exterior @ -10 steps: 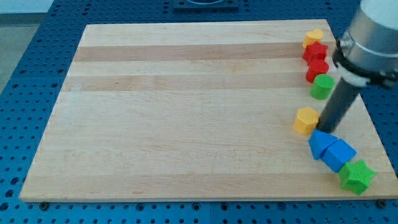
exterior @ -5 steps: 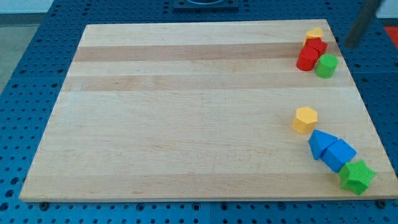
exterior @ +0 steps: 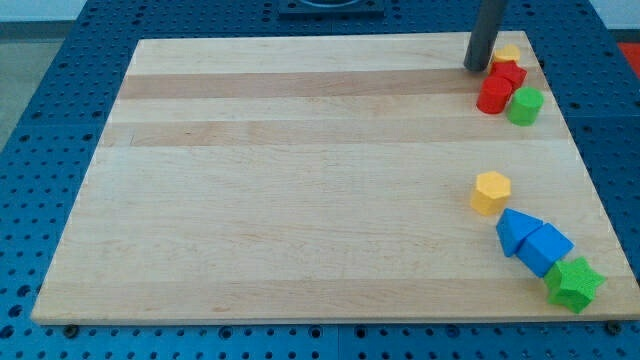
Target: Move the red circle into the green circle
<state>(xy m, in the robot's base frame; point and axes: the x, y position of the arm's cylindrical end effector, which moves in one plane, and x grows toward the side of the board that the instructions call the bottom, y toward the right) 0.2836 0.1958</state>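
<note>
My tip (exterior: 477, 67) stands bare, holding nothing, at the board's (exterior: 300, 180) far right, just left of a yellow block (exterior: 507, 53). The squat, bright red circle (exterior: 493, 96) sits touching the green circle (exterior: 524, 105), beside another red block (exterior: 508, 74).

The bench (exterior: 300, 180) is a pale wooden board with faint darker bands. Near its top right corner lie four blocks packed together — a yellow block (exterior: 507, 52), a red block (exterior: 509, 72), a red circle (exterior: 493, 97) and a green circle (exterior: 525, 105). Along the right edge toward the bottom right corner lie a yellow hexagon (exterior: 491, 192), two touching blue blocks (exterior: 518, 231) (exterior: 546, 249) and a green star (exterior: 574, 284) — the star at the very corner.
</note>
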